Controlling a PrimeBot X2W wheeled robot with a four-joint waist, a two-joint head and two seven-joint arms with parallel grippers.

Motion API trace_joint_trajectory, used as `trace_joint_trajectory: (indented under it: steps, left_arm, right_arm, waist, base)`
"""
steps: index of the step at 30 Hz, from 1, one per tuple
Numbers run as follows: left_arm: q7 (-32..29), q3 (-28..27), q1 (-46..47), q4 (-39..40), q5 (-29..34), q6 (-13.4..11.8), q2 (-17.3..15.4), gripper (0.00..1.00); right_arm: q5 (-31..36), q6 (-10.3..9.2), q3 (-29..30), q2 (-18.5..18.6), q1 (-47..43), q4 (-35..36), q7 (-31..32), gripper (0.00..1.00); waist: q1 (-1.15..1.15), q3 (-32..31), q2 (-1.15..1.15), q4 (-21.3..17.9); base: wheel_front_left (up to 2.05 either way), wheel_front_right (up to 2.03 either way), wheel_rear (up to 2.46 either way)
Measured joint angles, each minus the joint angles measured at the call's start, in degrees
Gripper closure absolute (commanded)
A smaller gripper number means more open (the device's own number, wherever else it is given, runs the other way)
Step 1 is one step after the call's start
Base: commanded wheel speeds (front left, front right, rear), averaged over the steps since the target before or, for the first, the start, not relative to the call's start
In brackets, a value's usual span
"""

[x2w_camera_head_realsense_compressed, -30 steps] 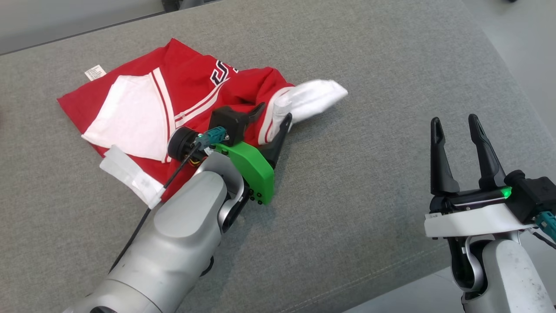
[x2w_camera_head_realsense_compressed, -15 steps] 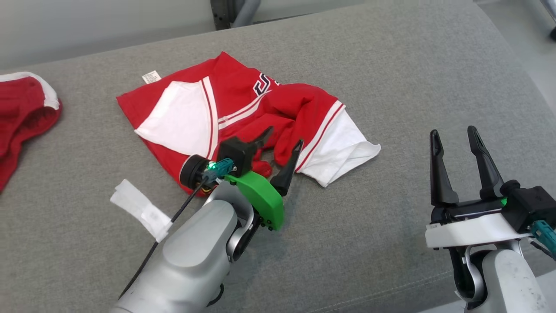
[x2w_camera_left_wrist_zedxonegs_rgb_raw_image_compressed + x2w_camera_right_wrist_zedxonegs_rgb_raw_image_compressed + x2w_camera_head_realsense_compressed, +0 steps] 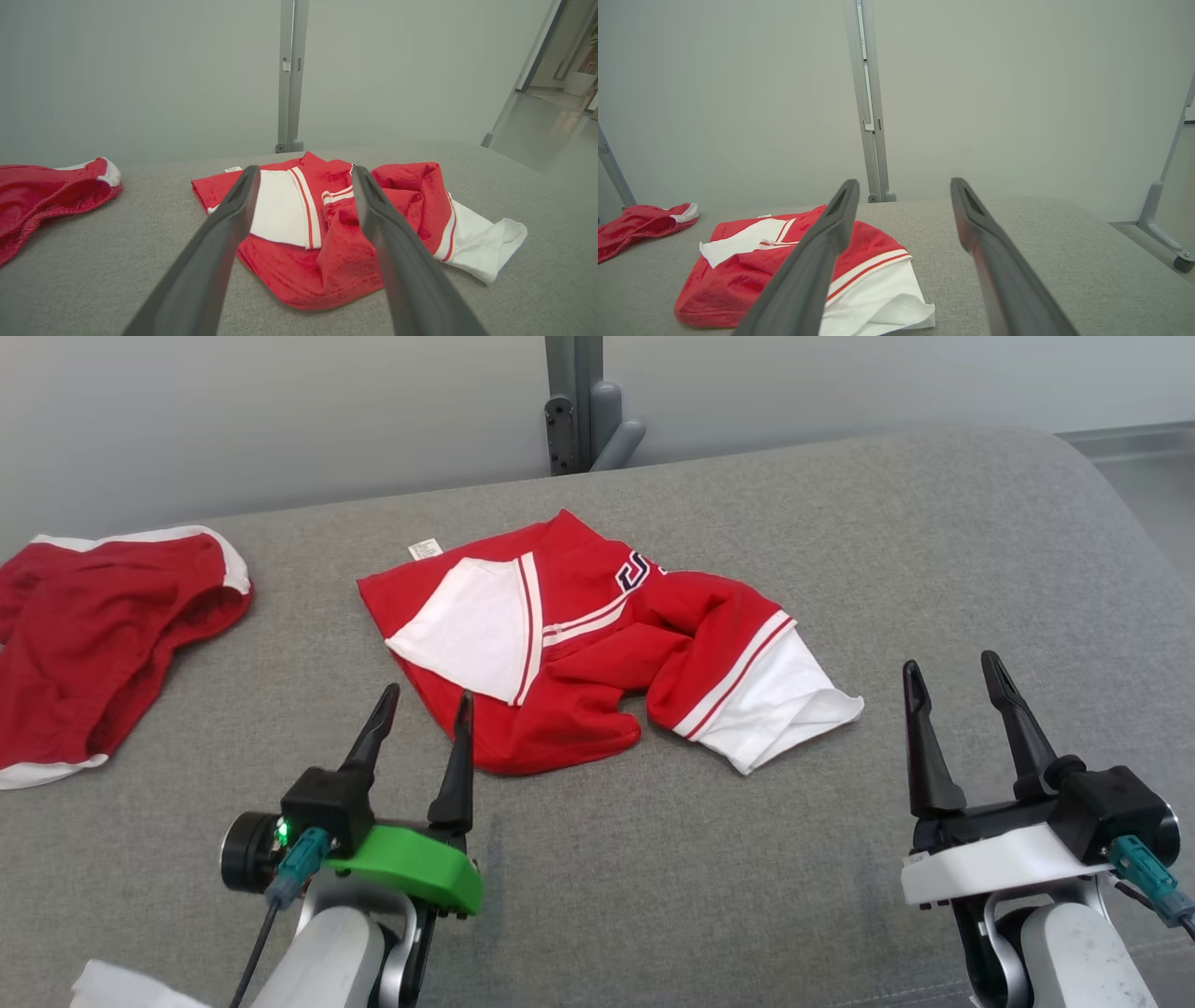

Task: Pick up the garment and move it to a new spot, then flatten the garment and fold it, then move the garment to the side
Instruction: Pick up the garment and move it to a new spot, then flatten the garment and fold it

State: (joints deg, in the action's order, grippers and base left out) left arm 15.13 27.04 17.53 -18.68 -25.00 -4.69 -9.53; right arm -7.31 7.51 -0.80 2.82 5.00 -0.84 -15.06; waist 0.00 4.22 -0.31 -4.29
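Note:
A red and white garment (image 3: 597, 639) lies crumpled and partly folded in the middle of the grey cushioned surface (image 3: 840, 523), with a white sleeve sticking out to the right. The left wrist view shows the garment (image 3: 336, 233) just ahead of the fingers, and the right wrist view has the garment (image 3: 752, 275) at its lower left. My left gripper (image 3: 425, 711) hovers open near the front, just left of the garment's near edge, holding nothing. My right gripper (image 3: 952, 674) stands open at the right, apart from the white sleeve.
A second red garment with white trim (image 3: 103, 635) lies at the far left of the surface. A grey metal post (image 3: 579, 401) rises behind the back edge against a pale wall. A white scrap (image 3: 121, 987) shows at the bottom left.
My left gripper opened, let go of the garment and drew back toward the front left. The head view tilted up, so the second red garment and the wall came into sight.

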Motion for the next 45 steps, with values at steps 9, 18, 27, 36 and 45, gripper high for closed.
trace_joint_trajectory:
  steps: [9,18,27,36,45]
  left_arm:
    - [-0.01,-12.24,-13.4,9.77,6.21,-0.86,1.76,0.0]
    - [-0.01,-20.08,-20.7,11.88,8.73,1.65,4.7,0.0]
    - [-0.01,-23.36,-21.92,10.94,10.96,4.24,6.21,0.0]
    - [-0.01,-23.87,-21.91,9.95,11.46,5.28,6.56,0.0]
    - [-0.01,-23.23,-21.67,9.77,11.01,5.38,6.6,0.0]
  right_arm:
    - [-0.14,0.0,0.15,-0.01,-1.6,-1.0,0.0,0.0]
    - [-1.35,0.0,0.15,0.0,-3.18,-2.02,0.0,0.0]
    - [-1.75,0.0,-0.1,0.0,-3.51,-2.69,0.0,0.0]
    - [-1.86,0.0,-0.2,0.0,-3.5,-2.83,0.0,0.0]
    - [-1.64,0.0,0.51,0.0,-3.42,-4.0,0.0,0.0]
  waist:
    - [0.0,-2.85,0.0,2.52]
    - [0.0,-3.47,0.0,3.34]
    - [0.0,-3.63,0.0,3.17]
    - [0.0,-3.37,0.0,3.22]
    - [0.0,-2.55,0.0,3.58]
  base:
    - [0.0,0.0,0.0]
    - [0.0,0.0,0.0]
    - [0.0,0.0,0.0]
    - [0.0,0.0,0.0]
    - [0.0,0.0,0.0]
